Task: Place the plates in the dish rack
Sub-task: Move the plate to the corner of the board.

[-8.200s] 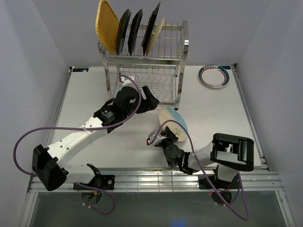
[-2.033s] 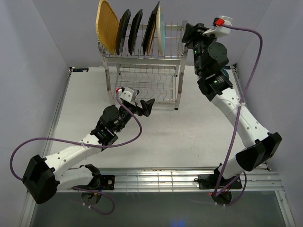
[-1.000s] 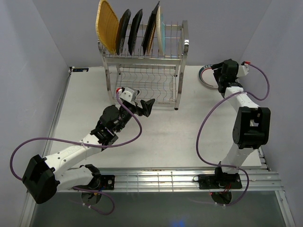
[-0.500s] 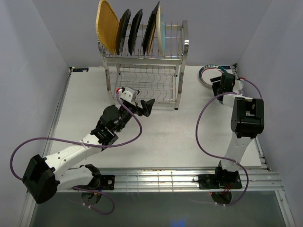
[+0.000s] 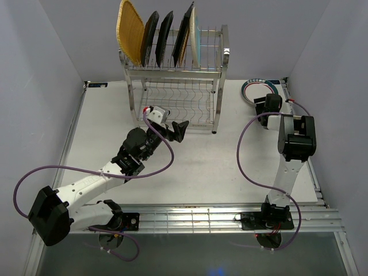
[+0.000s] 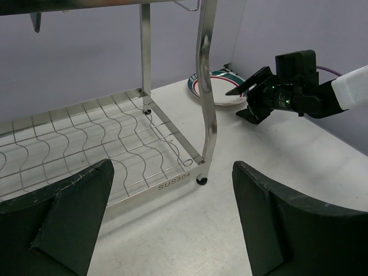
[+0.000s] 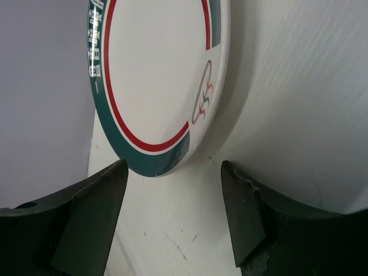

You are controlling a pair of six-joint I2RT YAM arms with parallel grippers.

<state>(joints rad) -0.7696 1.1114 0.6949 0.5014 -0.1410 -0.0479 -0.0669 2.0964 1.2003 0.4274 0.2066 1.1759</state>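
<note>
facing the spread right gripper (image 7: 172, 172) lies a round, glossy teal-rimmed plate (image 7: 155, 75).

I have the left arm (image 5: 92, 181) bent, running out to the left from its base to a raised elbow, with the forearm running forward and to the right and sloping down toward the wrist. The left gripper (image 5: 179, 130) is roughly level and points ahead and a little right. Its jaws are spread wide, so in the wrist view its two dark fingers (image 6: 69, 213) sit at opposite bottom corners. The right arm (image 5: 286, 172) reaches straight forward from its base, then bends at the elbow. Ahead of that elbow the right gripper (image 5: 263, 104) hangs low and turns slightly left. Its jaws stand apart, narrower than the left's, with both pads (image 7: 92, 213) showing in its own wrist view.
</note>
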